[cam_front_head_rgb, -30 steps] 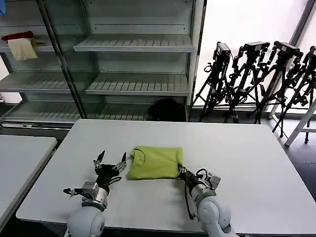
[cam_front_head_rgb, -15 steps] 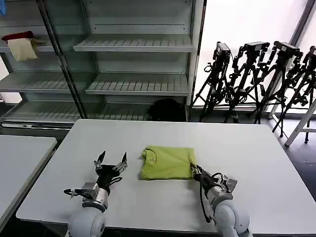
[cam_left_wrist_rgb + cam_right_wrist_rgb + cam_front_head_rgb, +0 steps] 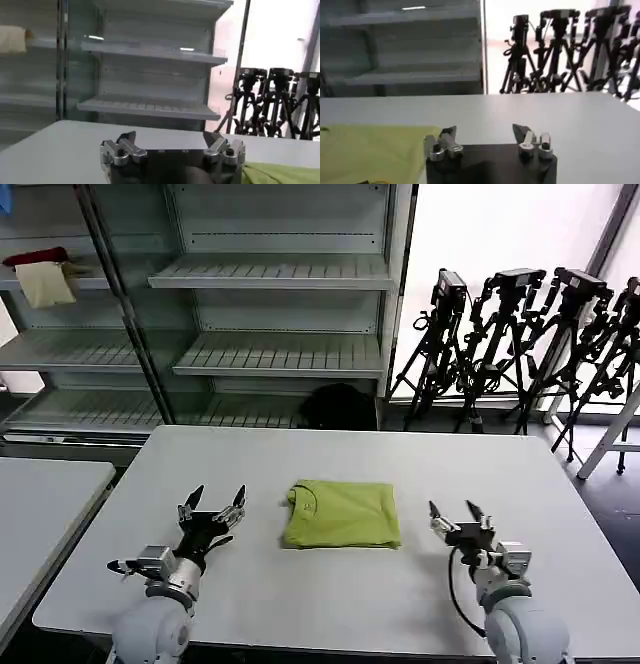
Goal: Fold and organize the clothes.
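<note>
With the T-shirt (image 3: 341,515) already folded into a compact rectangle at the middle of the table (image 3: 520,474), the folding step looks finished and the organizing step remains. The left gripper (image 3: 211,508) hovers left of the shirt, spread wide and empty. The shirt's long axis runs left to right, its collar toward the left. The right gripper (image 3: 456,520) sits right of it, apart, fingers parted and empty. Next comes a move of both grippers farther away from the bundle.
</note>
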Robot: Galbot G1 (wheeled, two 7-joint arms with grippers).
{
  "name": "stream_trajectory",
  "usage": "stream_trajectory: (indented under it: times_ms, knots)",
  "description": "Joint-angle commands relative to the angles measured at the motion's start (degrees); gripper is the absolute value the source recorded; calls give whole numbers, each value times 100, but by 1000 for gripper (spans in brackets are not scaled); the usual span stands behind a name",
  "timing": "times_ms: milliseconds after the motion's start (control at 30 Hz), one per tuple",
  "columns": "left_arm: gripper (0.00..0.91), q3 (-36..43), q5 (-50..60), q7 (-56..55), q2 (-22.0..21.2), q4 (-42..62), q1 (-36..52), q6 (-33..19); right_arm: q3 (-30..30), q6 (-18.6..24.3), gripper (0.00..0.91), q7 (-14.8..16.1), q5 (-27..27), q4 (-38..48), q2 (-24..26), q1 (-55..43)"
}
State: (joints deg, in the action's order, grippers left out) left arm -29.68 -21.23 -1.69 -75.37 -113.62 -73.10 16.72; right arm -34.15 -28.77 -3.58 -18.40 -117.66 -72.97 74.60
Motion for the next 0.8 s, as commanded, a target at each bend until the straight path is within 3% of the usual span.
stream_trajectory:
  times_ms: [33, 200, 433, 800]
  knots:
    - [907, -654, -1356, 373, 444, 129, -21, 70, -1242, 336, 907, 526, 311, 462, 952, 162]
    - [907, -946, -1866, 486, 587, 140, 13, 197, -1099, 484, 907, 552, 323, 474, 789, 134]
    - [907, -1028, -1696, 849, 778, 162, -156, 257, -1104, 744, 907, 822, 314, 662, 823, 88]
    - [907, -755, -1052, 366, 826, 272, -149, 36, -1184, 606, 907, 851, 281, 563, 1013, 116]
